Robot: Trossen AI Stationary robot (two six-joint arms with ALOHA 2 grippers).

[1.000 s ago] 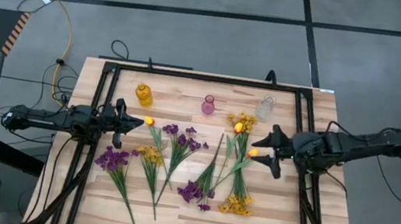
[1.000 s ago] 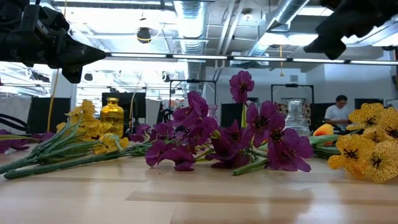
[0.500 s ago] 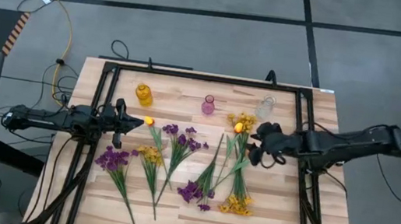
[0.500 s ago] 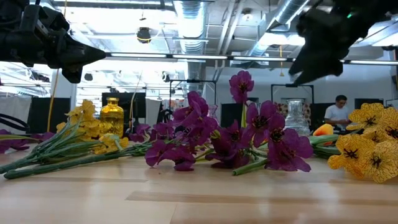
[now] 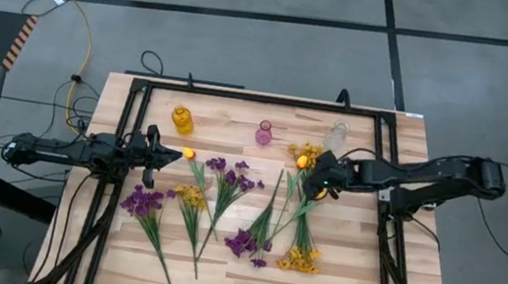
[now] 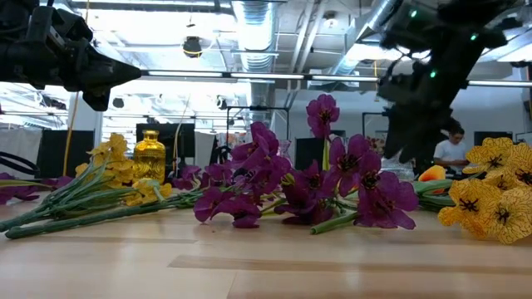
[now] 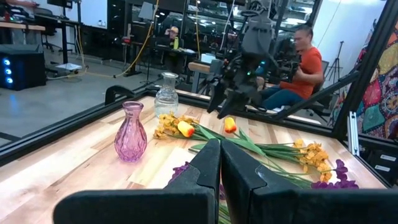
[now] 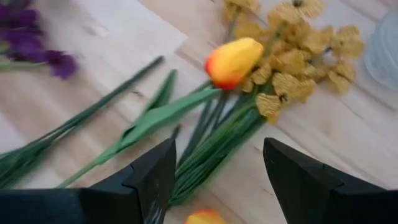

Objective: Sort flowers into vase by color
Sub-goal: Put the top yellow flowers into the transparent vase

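Purple sprigs [image 5: 230, 175], yellow sprigs [image 5: 192, 196] and orange-yellow tulip buds [image 5: 302, 160] lie flat on the wooden table. At the far side stand an amber vase [image 5: 182, 119], a pink vase [image 5: 264, 133] and a clear vase [image 5: 336, 136]. My right gripper [image 5: 321, 178] hangs open over the right-hand bunch. Its fingers straddle the green stems [image 8: 205, 140] without touching them, with one tulip bud [image 8: 234, 60] ahead and another [image 8: 203, 216] between them. My left gripper [image 5: 173, 156] is shut and raised above the table's left side, beside a tulip bud [image 5: 189, 153].
A black frame [image 5: 240, 96] runs around the table top. Another purple sprig [image 5: 142, 201] lies near the left, and purple [image 5: 246, 243] and yellow blossoms [image 5: 298, 260] lie toward the near edge. A seated person [image 7: 298, 68] shows in the room beyond the table.
My right gripper has moved toward the table's left and downward, from beside the right frame rail to over the tulip and yellow sprig bunch, tipping to point down at the stems. It has stayed open. The flowers have not moved.
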